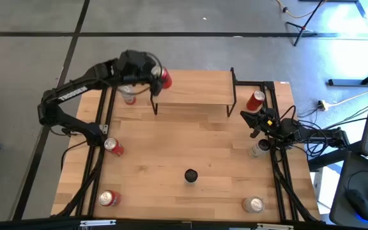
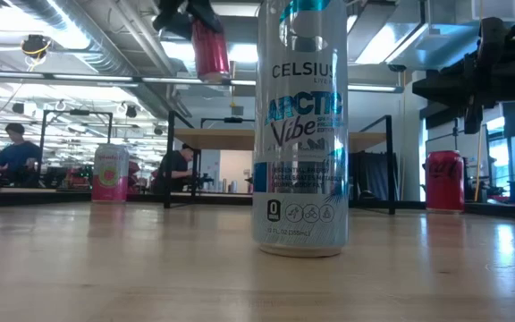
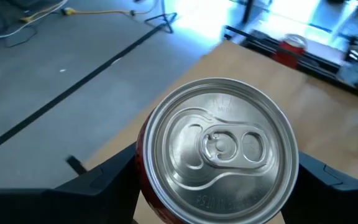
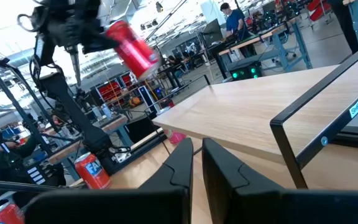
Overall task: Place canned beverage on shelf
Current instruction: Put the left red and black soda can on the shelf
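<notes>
Left end effector (image 1: 158,76) grasping red can (image 1: 165,78) above shelf (image 1: 193,88) end, label hidden, right end effector (image 1: 254,125) clenched empty, beside shelf.

Two dark jointed arms (white lettering on the left arm (image 1: 62,94)) with black fingers (image 4: 222,165).

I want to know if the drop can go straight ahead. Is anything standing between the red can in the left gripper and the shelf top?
Nothing visible does. The left gripper holds the red can above the shelf at its left end, and the board shows bare. The right gripper waits shut beside the shelf's right end.
</notes>
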`<action>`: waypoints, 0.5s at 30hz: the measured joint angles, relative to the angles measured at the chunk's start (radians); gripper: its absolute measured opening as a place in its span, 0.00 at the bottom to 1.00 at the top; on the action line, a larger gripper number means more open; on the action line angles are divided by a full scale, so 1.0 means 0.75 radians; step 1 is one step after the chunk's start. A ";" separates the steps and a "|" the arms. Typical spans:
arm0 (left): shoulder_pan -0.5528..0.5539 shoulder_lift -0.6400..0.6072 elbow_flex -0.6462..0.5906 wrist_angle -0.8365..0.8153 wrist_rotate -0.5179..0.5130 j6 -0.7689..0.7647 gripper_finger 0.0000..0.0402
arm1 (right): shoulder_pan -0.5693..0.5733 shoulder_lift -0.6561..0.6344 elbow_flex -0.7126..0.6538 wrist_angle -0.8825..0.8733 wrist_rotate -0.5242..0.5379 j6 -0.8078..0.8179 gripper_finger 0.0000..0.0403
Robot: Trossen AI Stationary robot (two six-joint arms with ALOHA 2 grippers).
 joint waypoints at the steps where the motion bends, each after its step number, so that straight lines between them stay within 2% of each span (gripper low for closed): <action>1: 0.037 0.015 0.008 0.001 0.017 0.010 0.68 | 0.000 0.000 0.000 0.000 0.000 0.007 0.06; 6: 0.183 0.114 0.015 0.007 0.077 0.078 0.68 | 0.001 0.000 0.000 -0.020 -0.001 0.032 0.06; 8: 0.220 0.163 0.015 0.012 0.082 0.103 0.68 | 0.000 0.000 0.000 -0.041 -0.002 0.032 0.06; 12: 0.289 0.256 0.015 0.014 0.197 0.127 0.68 | 0.000 0.000 0.002 -0.057 -0.002 0.032 0.06; 15: 0.315 0.308 0.014 0.010 0.233 0.127 0.68 | 0.000 0.000 0.002 -0.059 -0.002 0.032 0.06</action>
